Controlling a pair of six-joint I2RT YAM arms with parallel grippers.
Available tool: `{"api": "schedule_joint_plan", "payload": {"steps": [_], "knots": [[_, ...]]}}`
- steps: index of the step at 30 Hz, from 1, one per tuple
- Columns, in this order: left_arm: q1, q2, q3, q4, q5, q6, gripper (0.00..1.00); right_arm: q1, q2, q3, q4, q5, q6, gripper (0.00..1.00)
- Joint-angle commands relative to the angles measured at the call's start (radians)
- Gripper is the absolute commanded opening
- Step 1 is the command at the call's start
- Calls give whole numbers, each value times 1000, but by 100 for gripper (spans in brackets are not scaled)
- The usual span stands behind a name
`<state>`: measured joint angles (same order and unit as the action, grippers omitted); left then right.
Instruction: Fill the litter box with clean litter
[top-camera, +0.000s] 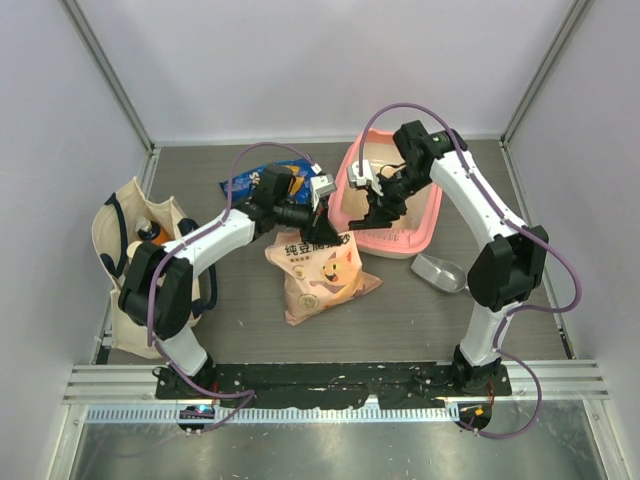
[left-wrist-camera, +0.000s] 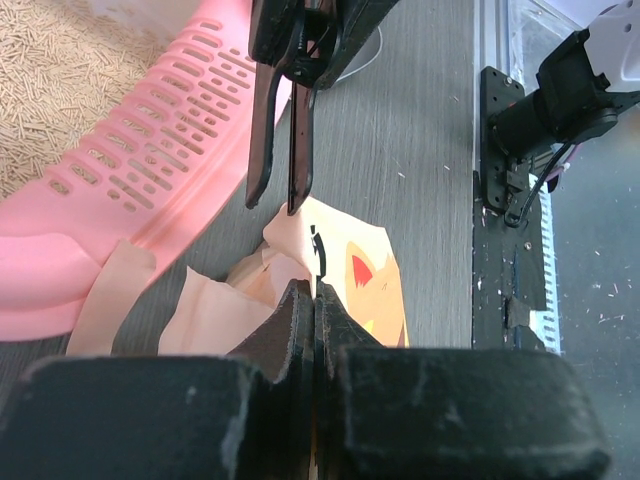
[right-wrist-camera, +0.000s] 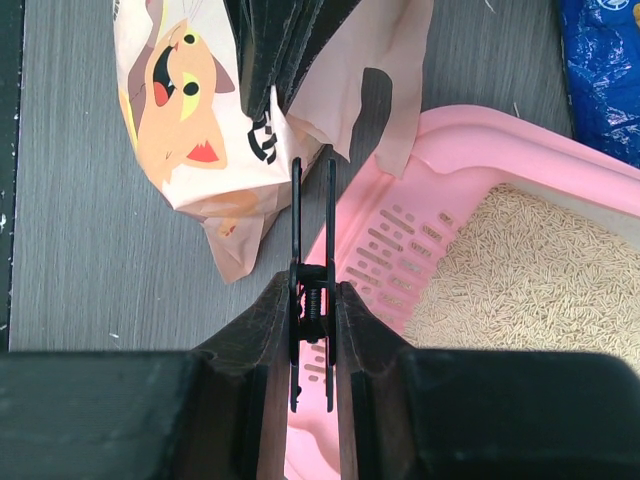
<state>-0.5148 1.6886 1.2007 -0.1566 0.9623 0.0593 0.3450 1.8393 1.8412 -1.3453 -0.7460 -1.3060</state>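
Litter box (top-camera: 405, 243): pink, lying flat at the back right of the desk (top-camera: 250, 320).
Clean litter (right-wrist-camera: 530, 270): pale bits inside the box.
Litter bag (top-camera: 320, 270): on the desk, just beside the box.
Left gripper (left-wrist-camera: 315, 298): pressed together on the bag's top edge.
Right gripper (right-wrist-camera: 312, 285): pinching a thin black tool (right-wrist-camera: 296, 220) over the box's slotted end.
Desk: grey, looks like wood.
Room: white walls (top-camera: 320, 60) all around.

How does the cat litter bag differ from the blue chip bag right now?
The litter bag is beige with an orange cat; the chip bag is blue. The left gripper pinches the litter bag's top; no gripper holds the chip bag. Both lie beside the litter box.
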Motion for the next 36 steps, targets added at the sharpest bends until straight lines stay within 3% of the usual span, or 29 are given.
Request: {"api": "schedule_joint_plan", "payload": {"steps": [1, 8, 14, 23, 36], "knots": [[13, -7, 2, 37, 12, 7, 0, 0, -40, 0, -161, -33, -6, 2], [12, -3, 14, 14, 18, 33, 0, -3, -64, -13, -160, -41, 19, 2], [12, -1, 20, -9, 16, 50, 0, -46, -45, 72, -161, -96, 70, 2], [12, -10, 23, -20, 16, 79, 0, -29, -97, -71, -160, -75, 7, 2], [12, -13, 23, -31, 24, 88, 0, -18, -45, -16, -147, -44, 2, 2]]}}
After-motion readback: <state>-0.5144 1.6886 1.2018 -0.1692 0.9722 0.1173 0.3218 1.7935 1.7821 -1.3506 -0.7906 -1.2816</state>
